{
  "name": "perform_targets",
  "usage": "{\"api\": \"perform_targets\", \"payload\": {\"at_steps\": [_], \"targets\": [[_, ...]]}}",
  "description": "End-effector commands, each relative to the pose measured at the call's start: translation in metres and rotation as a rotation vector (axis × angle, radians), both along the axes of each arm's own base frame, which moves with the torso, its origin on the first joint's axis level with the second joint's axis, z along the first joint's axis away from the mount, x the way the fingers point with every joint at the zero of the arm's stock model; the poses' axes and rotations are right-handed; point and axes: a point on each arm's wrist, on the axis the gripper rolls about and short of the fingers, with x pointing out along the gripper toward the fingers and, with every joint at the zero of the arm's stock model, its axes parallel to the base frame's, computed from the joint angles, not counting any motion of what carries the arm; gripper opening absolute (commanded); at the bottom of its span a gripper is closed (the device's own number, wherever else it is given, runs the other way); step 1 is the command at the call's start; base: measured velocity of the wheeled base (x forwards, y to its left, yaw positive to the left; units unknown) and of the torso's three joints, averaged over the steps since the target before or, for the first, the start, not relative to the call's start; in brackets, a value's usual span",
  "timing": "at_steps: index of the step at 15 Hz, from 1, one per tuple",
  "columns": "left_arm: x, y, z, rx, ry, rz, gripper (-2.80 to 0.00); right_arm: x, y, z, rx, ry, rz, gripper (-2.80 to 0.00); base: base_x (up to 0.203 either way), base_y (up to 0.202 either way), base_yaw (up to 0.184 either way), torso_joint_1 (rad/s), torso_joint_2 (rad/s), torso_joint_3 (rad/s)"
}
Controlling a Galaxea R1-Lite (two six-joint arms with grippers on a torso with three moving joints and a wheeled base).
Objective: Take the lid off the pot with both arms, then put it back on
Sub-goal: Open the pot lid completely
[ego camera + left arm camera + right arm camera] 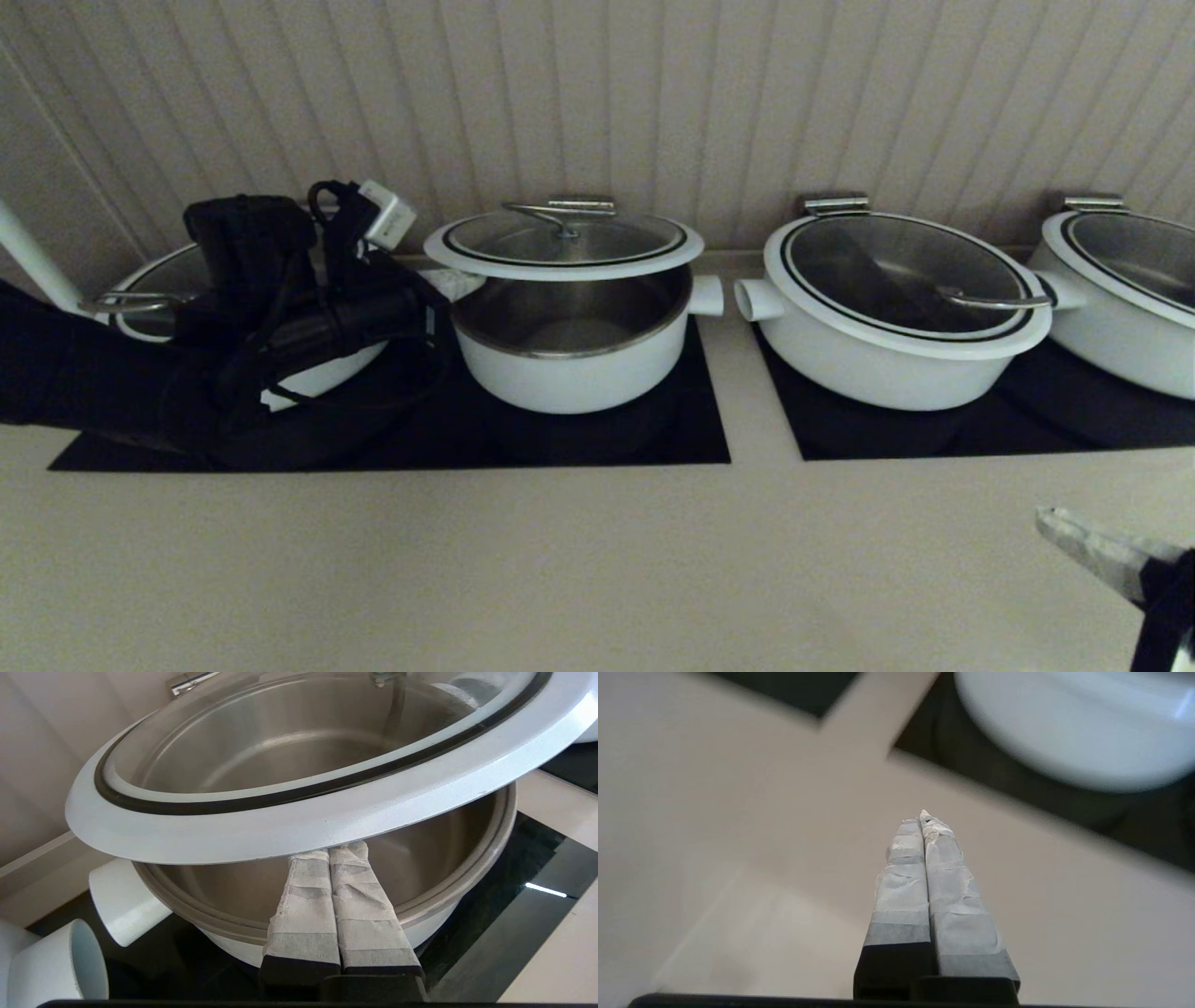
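The lid (pixel 564 245) is raised and hovers tilted above the open pot (pixel 579 364), whose steel inside shows. My left gripper (pixel 462 283) is at the lid's left edge. In the left wrist view the left gripper (pixel 329 851) is shut, its white-wrapped tips pressed together and tucked under the lid's white rim (pixel 299 826), over the pot's rim (pixel 448 891). It props the lid and does not clasp it. My right gripper (pixel 1055 523) is low at the front right, far from the pot. It is shut and empty over the counter, as the right wrist view (pixel 923 819) shows.
Three like white pots stand in the row: one behind my left arm (pixel 149 299), one to the right (pixel 896 308), one at the far right (pixel 1130 289). Two black cooktops (pixel 597 439) (pixel 1027 420) lie under them. A ribbed wall stands close behind. Beige counter (pixel 560 560) lies in front.
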Motion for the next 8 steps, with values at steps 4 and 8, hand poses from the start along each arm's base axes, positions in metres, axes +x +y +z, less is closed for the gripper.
{"api": "perform_targets", "payload": {"at_steps": [4, 8], "targets": [[0.003, 0.0, -0.003, 0.001, 0.002, 0.006, -2.8, -0.048, -0.006, -0.033, 0.068, 0.05, -0.038, -2.8, 0.0, 0.0, 0.0, 0.0, 0.0, 0.0], [0.006, -0.001, -0.005, 0.001, 0.01, 0.006, -2.8, -0.092, -0.012, -0.056, 0.053, 0.165, -0.077, -2.8, 0.0, 0.0, 0.0, 0.0, 0.0, 0.0]]}}
